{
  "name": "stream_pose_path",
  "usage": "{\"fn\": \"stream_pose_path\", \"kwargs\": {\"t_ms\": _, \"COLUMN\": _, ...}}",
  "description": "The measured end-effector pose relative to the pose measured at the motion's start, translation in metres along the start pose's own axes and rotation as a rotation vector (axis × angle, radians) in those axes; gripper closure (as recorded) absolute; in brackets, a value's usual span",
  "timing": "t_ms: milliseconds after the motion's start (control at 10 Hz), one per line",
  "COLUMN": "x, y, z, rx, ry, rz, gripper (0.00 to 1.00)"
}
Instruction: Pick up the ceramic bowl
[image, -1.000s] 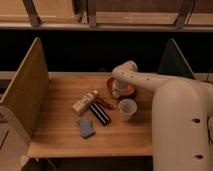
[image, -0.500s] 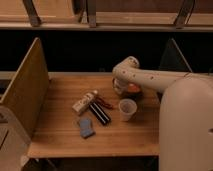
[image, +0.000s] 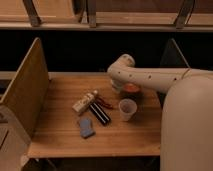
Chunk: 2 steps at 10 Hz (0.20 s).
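The robot's pale arm (image: 160, 79) fills the right side of the scene, its bulky body in the near right corner and the long limb reaching left over the far right part of the desk (image: 60, 140). The desk is a wooden top with an upright wooden panel (image: 27, 90) along its left edge and a darker panel at its far right.

The arm bends at a rounded joint and turns down toward the desk top, so the claw (image: 120, 88) sits at the left edge of the ceramic bowl (image: 132, 89), largely hidden beneath the wrist; whether it is apart, together or clamped on anything cannot be told.

The ceramic bowl is toward the far right, orange-red and partly covered by the arm above it. Just near of it stands a pale cup (image: 127, 109), upright and apart from the bowl. Left of the cup lie a dark slim bar (image: 100, 113) and a whitish packet (image: 85, 102), touching or nearly so, both set at a slant. Nearer still, a small blue-grey block (image: 86, 127) lies flat.
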<state>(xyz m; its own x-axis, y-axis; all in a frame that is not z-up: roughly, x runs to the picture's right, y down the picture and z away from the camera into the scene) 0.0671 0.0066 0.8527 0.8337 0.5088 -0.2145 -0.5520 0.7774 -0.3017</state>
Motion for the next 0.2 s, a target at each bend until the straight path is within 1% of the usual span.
{"fn": "stream_pose_path", "kwargs": {"t_ms": 100, "x": -0.0153, "y": 0.0042, "z": -0.0024, "rx": -0.001, "ry": -0.01, "rz": -0.03, "gripper": 1.0}}
{"fn": "stream_pose_path", "kwargs": {"t_ms": 200, "x": -0.0247, "y": 0.0078, "z": -0.0028, "rx": -0.005, "ry": -0.018, "rz": -0.046, "gripper": 1.0}}
